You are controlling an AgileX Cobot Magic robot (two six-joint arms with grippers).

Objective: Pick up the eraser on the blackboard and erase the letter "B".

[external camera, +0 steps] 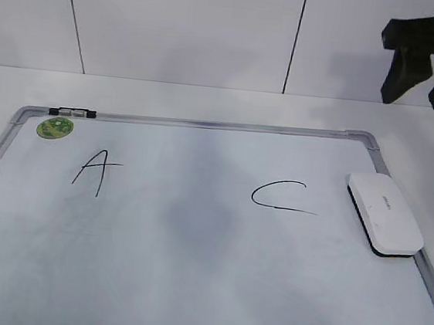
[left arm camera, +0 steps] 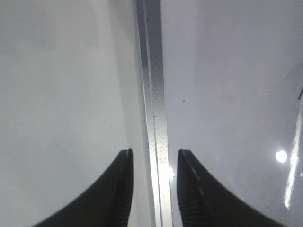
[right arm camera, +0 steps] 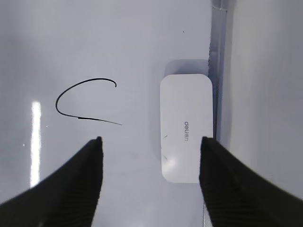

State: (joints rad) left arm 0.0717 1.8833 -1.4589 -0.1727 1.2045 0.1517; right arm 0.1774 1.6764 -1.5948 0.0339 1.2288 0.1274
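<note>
The blackboard (external camera: 190,268) is a white dry-erase board with a grey frame, lying flat. The white eraser (external camera: 385,213) lies on the board's right edge, next to the black "C" (external camera: 280,194). No letter "B" shows between the black "A" (external camera: 96,169) and the "C"; only a faint grey smear is there. My right gripper (external camera: 416,98) hangs open and empty above the far right corner. In the right wrist view it (right arm camera: 151,142) is above the eraser (right arm camera: 186,125) and the "C" (right arm camera: 85,101). My left gripper (left arm camera: 155,152) is open and empty over the board's frame (left arm camera: 154,94).
A round green sticker (external camera: 55,127) sits in the board's far left corner. A small black and grey clip (external camera: 73,112) lies on the far frame next to it. A white tiled wall stands behind the table.
</note>
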